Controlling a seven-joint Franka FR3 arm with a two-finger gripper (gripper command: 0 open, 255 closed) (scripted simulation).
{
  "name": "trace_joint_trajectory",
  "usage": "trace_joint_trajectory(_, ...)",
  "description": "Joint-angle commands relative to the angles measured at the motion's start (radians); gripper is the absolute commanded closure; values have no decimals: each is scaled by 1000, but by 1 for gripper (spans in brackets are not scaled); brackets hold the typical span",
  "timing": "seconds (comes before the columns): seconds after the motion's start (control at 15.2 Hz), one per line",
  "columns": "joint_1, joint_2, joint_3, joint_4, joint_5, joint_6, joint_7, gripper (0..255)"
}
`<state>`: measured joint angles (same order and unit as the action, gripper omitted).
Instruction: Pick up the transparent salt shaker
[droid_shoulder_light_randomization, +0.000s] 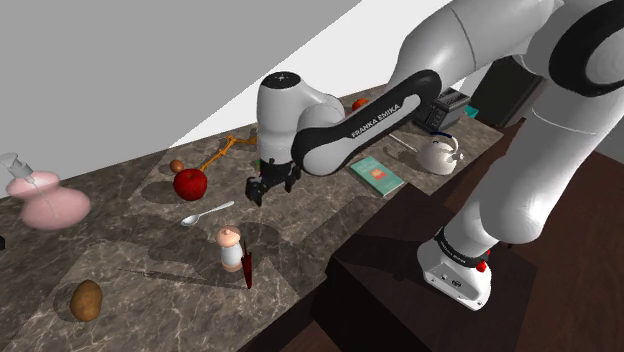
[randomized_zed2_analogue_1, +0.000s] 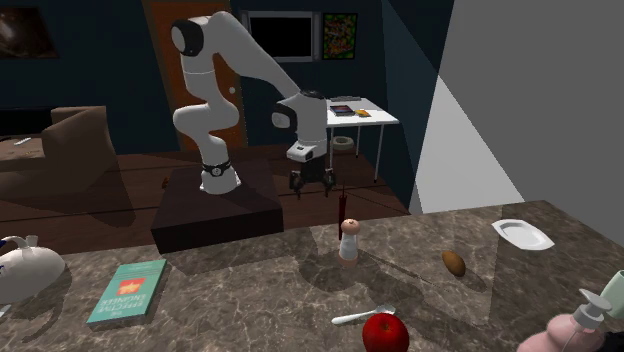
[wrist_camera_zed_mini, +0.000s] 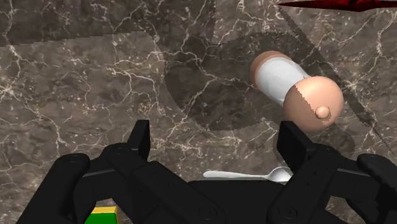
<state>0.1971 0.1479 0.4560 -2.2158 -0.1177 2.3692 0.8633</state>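
I count one salt shaker (droid_shoulder_light_randomization: 231, 248), white with a peach cap, upright on the tabletop (droid_shoulder_light_randomization: 300, 215) below my spread, empty fingers (wrist_camera_zed_mini: 141, 137). Nearby lie one spoon (droid_shoulder_light_randomization: 205, 214), one red apple (droid_shoulder_light_randomization: 190, 183) and one potato (droid_shoulder_light_randomization: 87, 299). One thin red rod (droid_shoulder_light_randomization: 248, 270) stands just beside the shaker.

In the wrist view the gripper (wrist_camera_zed_mini: 215, 130) covers part of the spoon (wrist_camera_zed_mini: 245, 174). A dark red thing (wrist_camera_zed_mini: 337, 3) is cut by the edge, with too little showing to name it. In the second exterior view the edges clip the apple (randomized_zed2_analogue_1: 385, 333), kettle (randomized_zed2_analogue_1: 28, 272) and pink bottle (randomized_zed2_analogue_1: 575, 330).
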Motion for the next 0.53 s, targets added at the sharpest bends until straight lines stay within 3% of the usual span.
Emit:
trace_joint_trajectory(0.0, 28, 79, -3, 63, -57, 10, 66, 0)
trace_joint_trajectory(0.46, 160, 353, -60, 324, -207, 7, 228, 0)
